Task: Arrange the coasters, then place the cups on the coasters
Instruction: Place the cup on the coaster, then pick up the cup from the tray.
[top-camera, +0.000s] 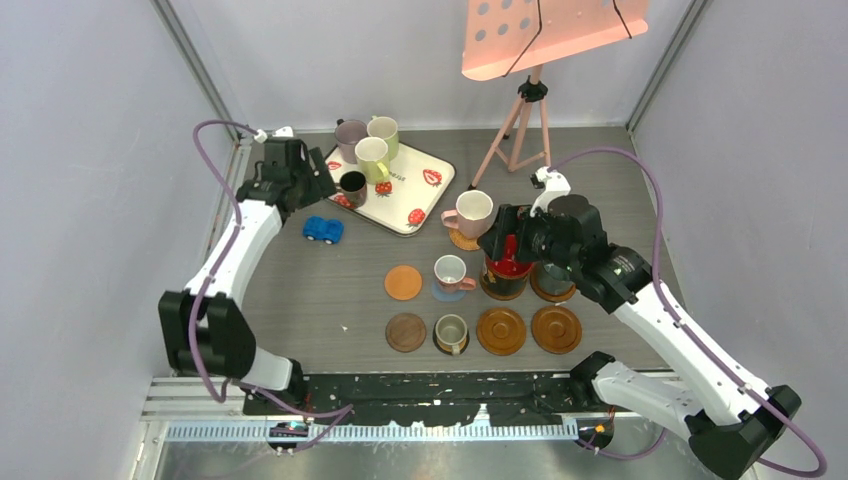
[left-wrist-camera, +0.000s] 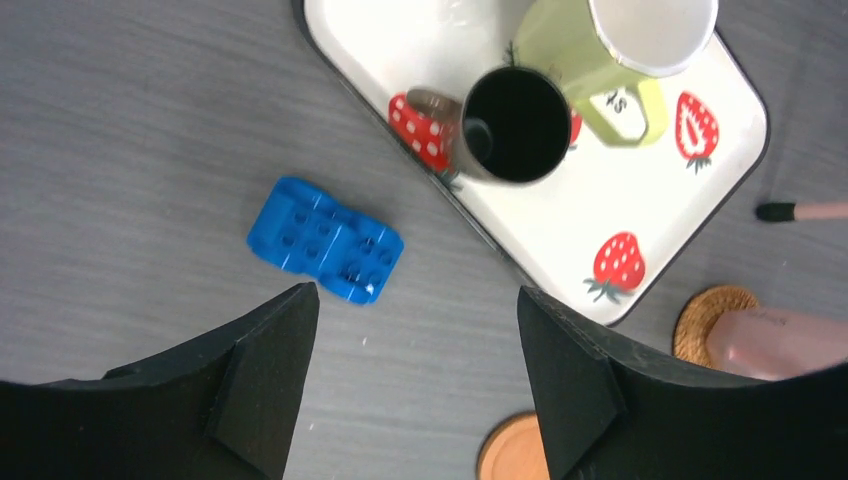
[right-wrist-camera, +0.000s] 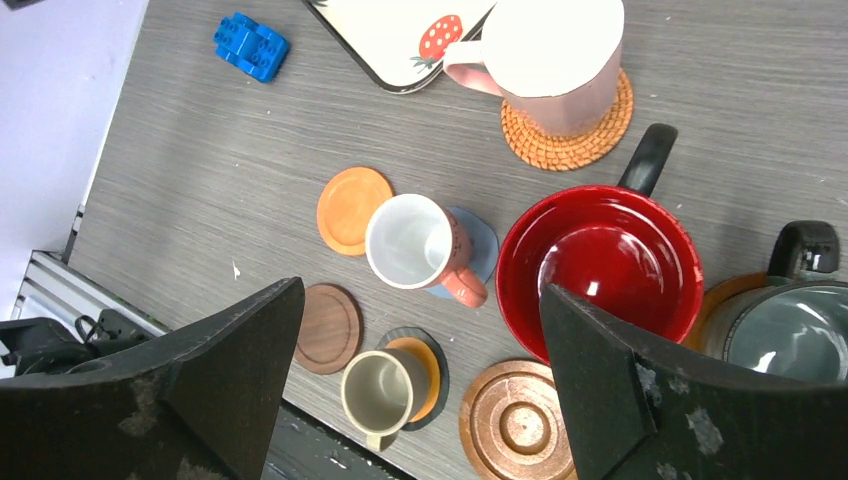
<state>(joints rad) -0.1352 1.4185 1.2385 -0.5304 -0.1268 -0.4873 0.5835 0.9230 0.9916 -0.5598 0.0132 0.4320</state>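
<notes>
While the left gripper (left-wrist-camera: 415, 295) and the right gripper (right-wrist-camera: 420, 290) both stand open and hold nothing, I count nine glazed, handled cups (top-camera: 372, 158), four on the strawberry tray (top-camera: 425, 200) and five off it among the flat round coasters (top-camera: 403, 282), four of which lie bare.

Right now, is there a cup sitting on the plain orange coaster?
No, the orange coaster lies bare, with nothing standing on it.

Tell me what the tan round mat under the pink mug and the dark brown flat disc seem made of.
Tan round mat: probably woven rattan or straw, matte; concentric braided ridges show. Dark brown flat disc: likely wood, satin finish; faint grain and a raised rim, though plastic is possible.
</notes>
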